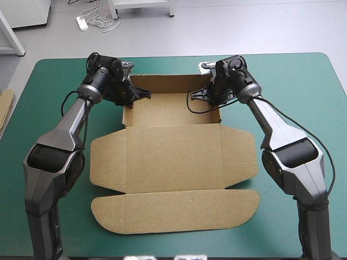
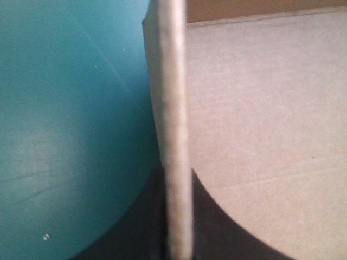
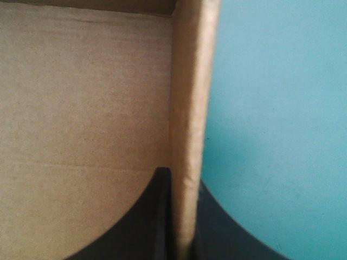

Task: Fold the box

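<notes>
The left pincer (image 2: 177, 187) and right pincer (image 3: 183, 187) each grip a raised box (image 1: 173, 157) wall edge.

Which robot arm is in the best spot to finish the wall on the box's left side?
Probably left: the left gripper is shut on that wall of the box, so it need not travel. The right gripper clamps the opposite wall.

Brown box (image 1: 173, 157): far walls raised, lid flat toward near edge.
</notes>
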Controlling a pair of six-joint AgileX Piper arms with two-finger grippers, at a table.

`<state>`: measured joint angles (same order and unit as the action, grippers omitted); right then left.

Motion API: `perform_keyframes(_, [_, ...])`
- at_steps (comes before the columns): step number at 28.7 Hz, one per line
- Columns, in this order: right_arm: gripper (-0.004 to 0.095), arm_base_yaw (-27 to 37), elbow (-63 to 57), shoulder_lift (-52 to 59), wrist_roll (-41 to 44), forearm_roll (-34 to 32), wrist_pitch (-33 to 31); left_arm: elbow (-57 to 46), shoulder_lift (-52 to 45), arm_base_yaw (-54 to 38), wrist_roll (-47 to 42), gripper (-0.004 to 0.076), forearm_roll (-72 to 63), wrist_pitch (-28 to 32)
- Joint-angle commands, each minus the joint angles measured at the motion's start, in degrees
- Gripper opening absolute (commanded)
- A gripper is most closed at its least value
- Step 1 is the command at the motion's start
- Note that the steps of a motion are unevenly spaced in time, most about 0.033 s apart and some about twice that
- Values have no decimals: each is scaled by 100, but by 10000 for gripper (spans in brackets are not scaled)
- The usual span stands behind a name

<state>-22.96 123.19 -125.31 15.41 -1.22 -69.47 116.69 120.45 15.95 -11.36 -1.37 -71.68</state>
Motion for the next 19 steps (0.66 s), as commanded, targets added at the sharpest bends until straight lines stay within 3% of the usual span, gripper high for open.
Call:
perform_keyframes(1, [-11, -12, -158, 345, -161, -60, -200, 196, -273, 62, 50, -9, -233, -30])
perform_keyframes(19, [-11, -12, -206, 345, 65, -104, -200, 196, 52, 269, 50, -7, 284, -122])
